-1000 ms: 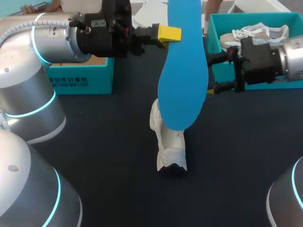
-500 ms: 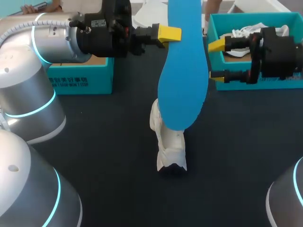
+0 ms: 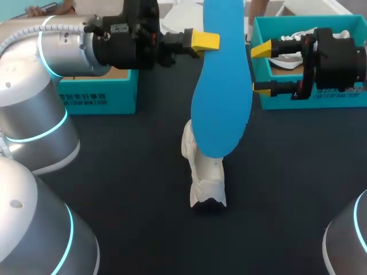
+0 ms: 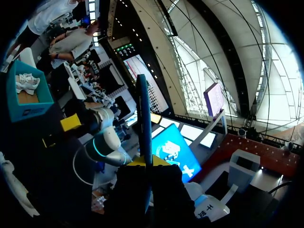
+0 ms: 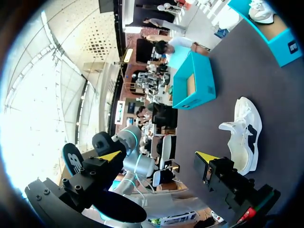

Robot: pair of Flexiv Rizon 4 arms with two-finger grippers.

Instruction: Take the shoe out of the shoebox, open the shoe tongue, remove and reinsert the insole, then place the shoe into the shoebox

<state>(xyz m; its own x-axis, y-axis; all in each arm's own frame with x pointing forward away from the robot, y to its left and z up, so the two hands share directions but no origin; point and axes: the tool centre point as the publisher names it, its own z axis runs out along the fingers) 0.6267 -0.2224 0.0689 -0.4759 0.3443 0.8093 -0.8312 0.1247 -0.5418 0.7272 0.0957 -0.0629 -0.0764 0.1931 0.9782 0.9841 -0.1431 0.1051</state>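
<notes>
My left gripper (image 3: 205, 41) is shut on a long blue insole (image 3: 221, 86) and holds it upright above the table, toe end down. In the left wrist view the insole (image 4: 144, 123) stands edge-on between my fingers. Below it, a white shoe (image 3: 203, 169) lies on the dark table, also seen in the right wrist view (image 5: 242, 133). My right gripper (image 3: 261, 69) stands open beside the insole's right edge, not touching it, in front of the teal shoebox (image 3: 261, 34). Its own view shows the gripper (image 5: 159, 156) open and empty.
The right shoebox holds a second white shoe (image 3: 312, 37). Another open teal box (image 3: 97, 91) stands at the back left under my left arm, and ahead of my right gripper in its wrist view (image 5: 192, 80). Dark table surface lies around the shoe.
My right gripper has turned at the wrist and shifted slightly back, its two yellow tips now facing the insole. The left arm, insole and shoe have stayed still.
</notes>
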